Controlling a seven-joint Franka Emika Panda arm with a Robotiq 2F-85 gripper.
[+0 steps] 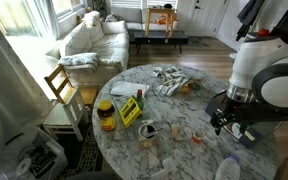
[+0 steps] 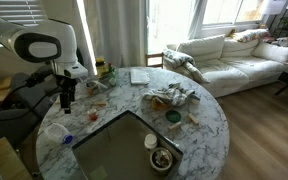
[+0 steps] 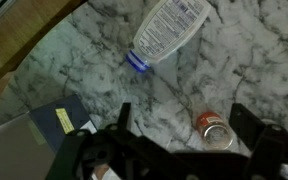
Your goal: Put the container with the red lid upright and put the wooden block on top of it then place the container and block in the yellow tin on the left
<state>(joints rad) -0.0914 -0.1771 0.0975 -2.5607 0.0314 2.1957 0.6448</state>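
1. One round white-and-grey marble table (image 1: 179,108) carries everything. At its left edge in an exterior view stands a pale wooden chair (image 1: 60,92).
2. Near the table's left side stands a dark round jar with a yellow lid (image 1: 105,113). Just beside it on the right lies the flat rectangular yellow tin (image 1: 130,110) with dark and green markings, set at a slant on the marble.
3. Toward the middle and further back, a crumpled grey-and-white cloth (image 1: 169,80) lies in a heap.
4. At the right side the white robot arm (image 1: 269,75) hangs its black gripper (image 1: 222,124) low over the marble, well apart from the yellow tin.
5. In the wrist view the dark blue side of a large open box shows at the lower left, partly hidden under the gripper's body.
6. Higher up, near the middle of the wrist view, a clear plastic bottle with a blue cap (image 3: 169,28) lies on its side. The cap points down and to the left.
7. Below the plastic bottle the two dark fingers (image 3: 124,115) stand spread wide apart with nothing between them in their hold.
8. The tiny pale cylindrical container with the red lid (image 3: 214,128) rests on the marble between the fingers, nearer the one on the picture's right. It seems to stand on end, though it is blurred, and neither finger touches it as far as can be seen.
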